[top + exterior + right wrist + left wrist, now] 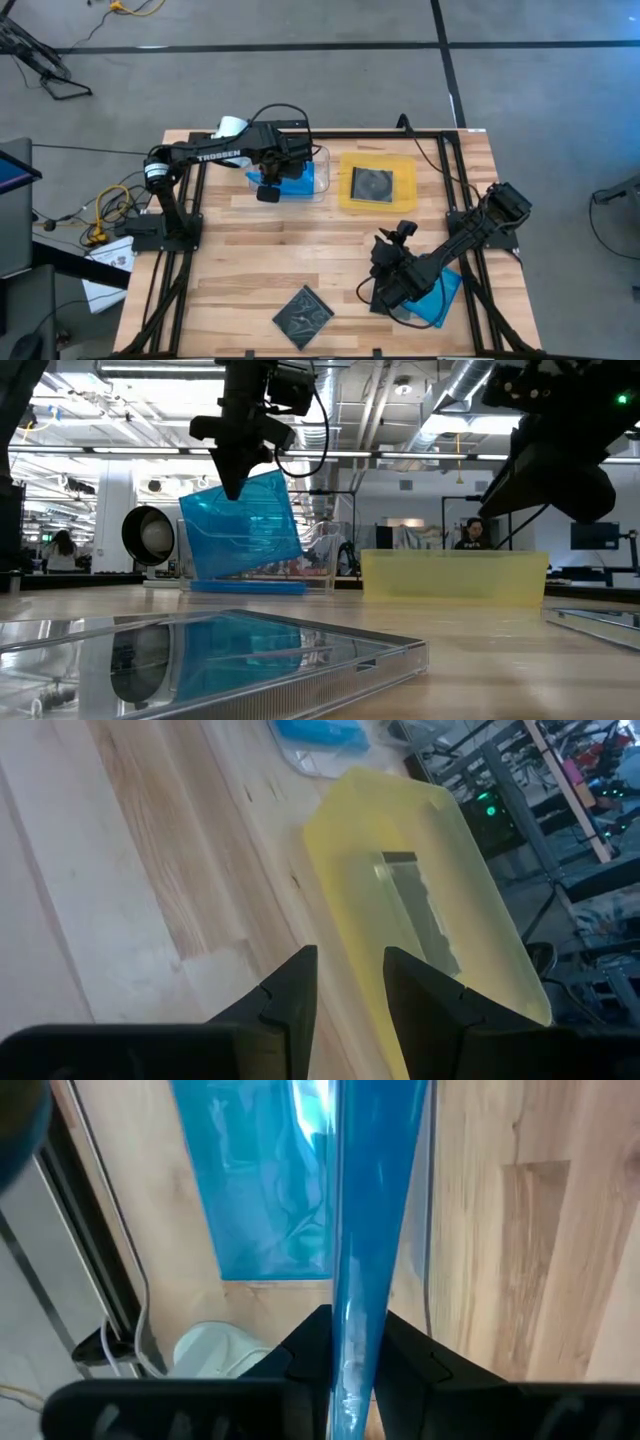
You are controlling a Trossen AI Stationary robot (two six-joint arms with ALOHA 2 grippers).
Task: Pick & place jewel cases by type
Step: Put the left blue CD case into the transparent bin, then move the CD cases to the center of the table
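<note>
Nearest me on the worktop (250, 270) lies a grey-clear case (303, 314); beside it the right pincer (388, 290) hovers slightly parted, empty, over a blue case (440, 293). Farther back, the left pincer (237, 480) clenches another blue case (242, 525) tilted above the clear tray (318, 180), next to the yellow tray (377, 183).

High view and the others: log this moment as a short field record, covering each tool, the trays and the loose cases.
left tool: over the clear tray, clamped on the top edge of a blue jewel case hanging tilted above another blue case in the tray
right tool: near right of table, fingers apart, holding nothing
yellow tray: holds one grey-clear case
loose on table: a grey-clear case at the near edge; a blue case under the right arm
</note>
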